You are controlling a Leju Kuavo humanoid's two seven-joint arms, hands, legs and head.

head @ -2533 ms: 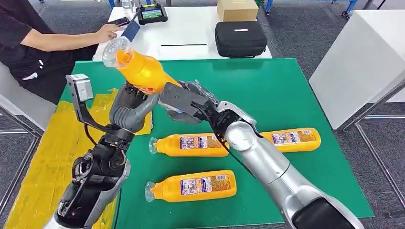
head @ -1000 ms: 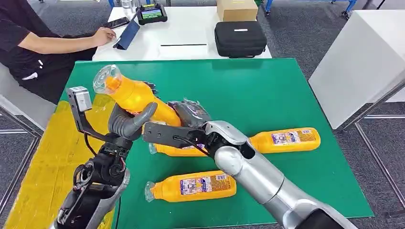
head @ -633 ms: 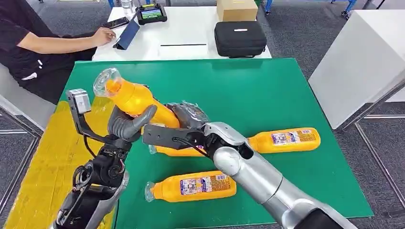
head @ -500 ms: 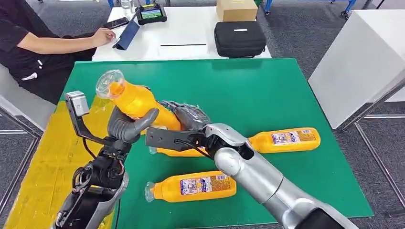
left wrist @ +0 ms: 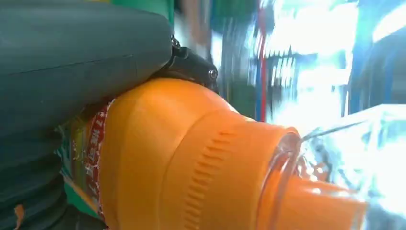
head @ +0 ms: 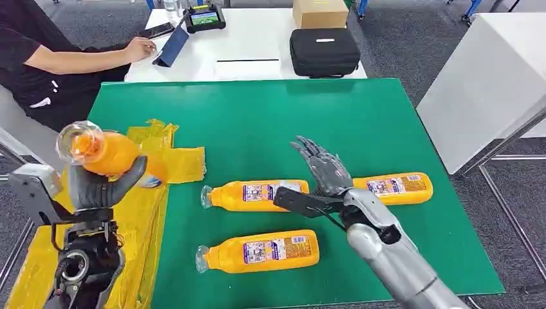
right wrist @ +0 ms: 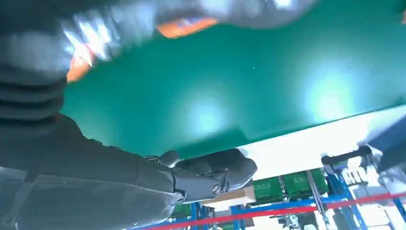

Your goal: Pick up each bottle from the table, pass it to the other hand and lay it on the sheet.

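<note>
The nearest bottle [head: 257, 251] lies on its side on the green surface [head: 270, 122], at about 6 o'clock of it, opaque and orange, with its clear cap toward 9 o'clock. Just behind it lies a second bottle [head: 254, 195], also orange and turned the same way. A third bottle [head: 399, 187] lies at about 4 o'clock, partly behind the right hand [head: 322, 168], which is released: its fingers are spread apart and hold nothing, above the surface between the second and the third bottle.

At 8 o'clock the left hand [head: 103, 187] grasps a fourth bottle [head: 106, 153], tilted with its clear cap up and toward the robot's left. It is held above the yellow sheet [head: 154, 161], which lies crumpled over the edge of the surface at 9 o'clock. In the left wrist view this held bottle [left wrist: 191, 158] is orange up to the neck; the label is too blurred to read.

Beyond the green surface stands a white table [head: 251, 45] with a black case [head: 324, 51], a cardboard box [head: 320, 11] and a tablet [head: 169, 48]. A person [head: 38, 58] sits at 10 o'clock with one hand on that table.
</note>
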